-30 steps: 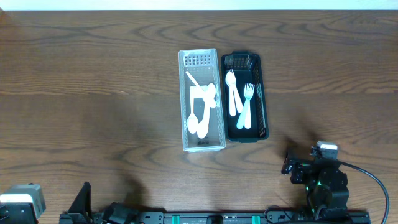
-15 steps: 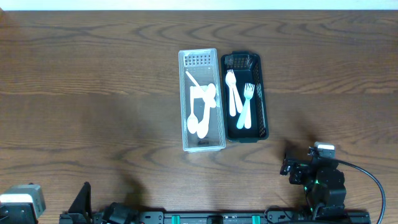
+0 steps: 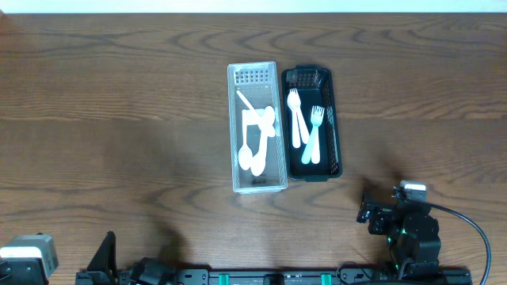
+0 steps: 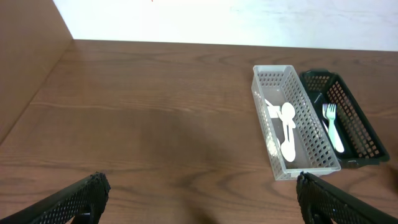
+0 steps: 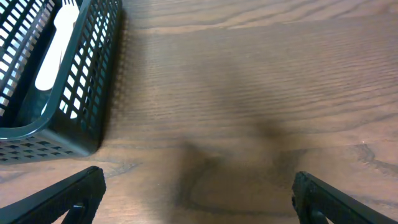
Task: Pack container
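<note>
A white slotted basket [image 3: 256,183] in the table's middle holds white plastic spoons [image 3: 255,142]. Touching its right side, a black slotted basket [image 3: 336,142] holds white forks [image 3: 302,127]. Both show in the left wrist view: the white basket [image 4: 273,149] and the black basket [image 4: 357,127]. My left gripper [image 4: 199,196] is open and empty, high at the front left. My right gripper [image 5: 196,196] is open and empty over bare wood, just right of the black basket's near corner [image 5: 68,134]. The right arm [image 3: 404,226] sits at the front right.
The wooden table [image 3: 119,119] has nothing else on it. A pale wall edge runs along the far side [image 4: 249,18]. A cable [image 3: 475,229] curves off the right arm's base.
The right arm has barely moved. Baskets and cutlery have not moved.
</note>
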Controlling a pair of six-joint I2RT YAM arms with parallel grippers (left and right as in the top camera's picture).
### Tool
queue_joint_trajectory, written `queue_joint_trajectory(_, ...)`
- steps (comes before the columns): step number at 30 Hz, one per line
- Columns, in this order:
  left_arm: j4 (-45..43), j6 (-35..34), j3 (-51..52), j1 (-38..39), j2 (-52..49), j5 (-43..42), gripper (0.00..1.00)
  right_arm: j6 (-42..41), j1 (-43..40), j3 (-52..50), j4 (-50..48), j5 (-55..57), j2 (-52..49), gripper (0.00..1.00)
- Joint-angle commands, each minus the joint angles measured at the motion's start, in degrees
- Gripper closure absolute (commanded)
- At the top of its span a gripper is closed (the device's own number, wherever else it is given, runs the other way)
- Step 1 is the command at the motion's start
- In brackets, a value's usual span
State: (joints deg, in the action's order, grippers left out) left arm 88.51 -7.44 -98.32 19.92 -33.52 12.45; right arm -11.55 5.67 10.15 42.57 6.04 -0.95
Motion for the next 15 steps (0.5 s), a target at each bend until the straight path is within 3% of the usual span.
queue_joint_trajectory(1, 0.0, 0.3, -0.1, -0.3, -0.2, 0.7, 0.02, -0.6, -0.5, -0.8, -0.1, 0.2, 0.6, 0.01)
queue_joint_trajectory(15, 0.2, 1.0, 0.5, -0.4, -0.1, 0.8, 0.02, -0.6, -0.5, -0.8, -0.1, 0.2, 0.6, 0.01)
